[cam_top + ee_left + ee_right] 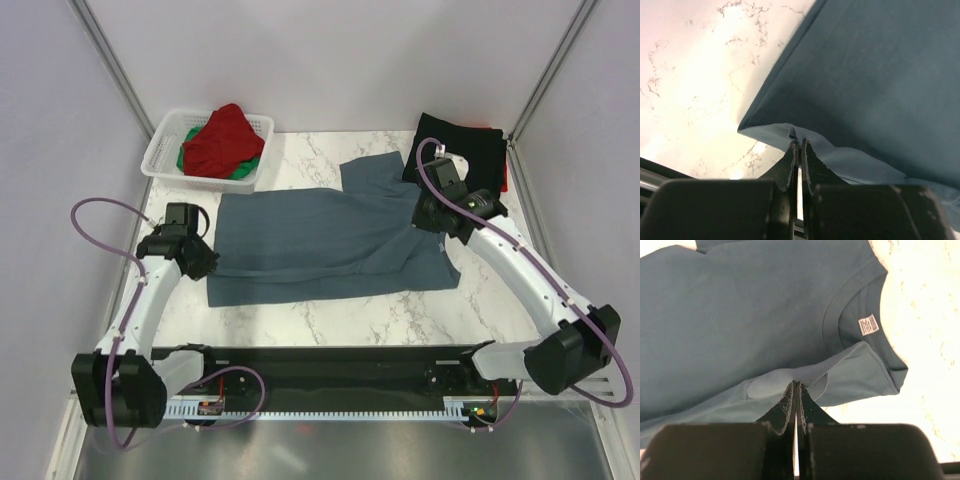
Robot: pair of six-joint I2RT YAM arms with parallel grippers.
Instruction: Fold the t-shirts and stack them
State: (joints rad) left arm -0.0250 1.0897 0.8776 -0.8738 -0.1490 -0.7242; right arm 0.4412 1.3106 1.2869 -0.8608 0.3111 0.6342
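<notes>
A slate blue-grey t-shirt (pixel 330 235) lies spread across the marble table, its near long edge partly folded. My left gripper (pixel 205 262) is shut on the shirt's left edge, seen in the left wrist view (pixel 799 142) pinching the pale inner fabric (pixel 850 160). My right gripper (pixel 425 222) is shut on the shirt near the collar; in the right wrist view (pixel 796 385) it pinches a fold below the neck label (pixel 868 324). A black t-shirt (pixel 462 150) lies folded at the back right. Red (pixel 222 140) and green (pixel 243 170) shirts lie in the basket.
A white lattice basket (pixel 160 150) stands at the back left. A sliver of red fabric (pixel 503 172) shows beside the black shirt. Grey walls enclose the table. The black rail (pixel 330 375) runs along the near edge.
</notes>
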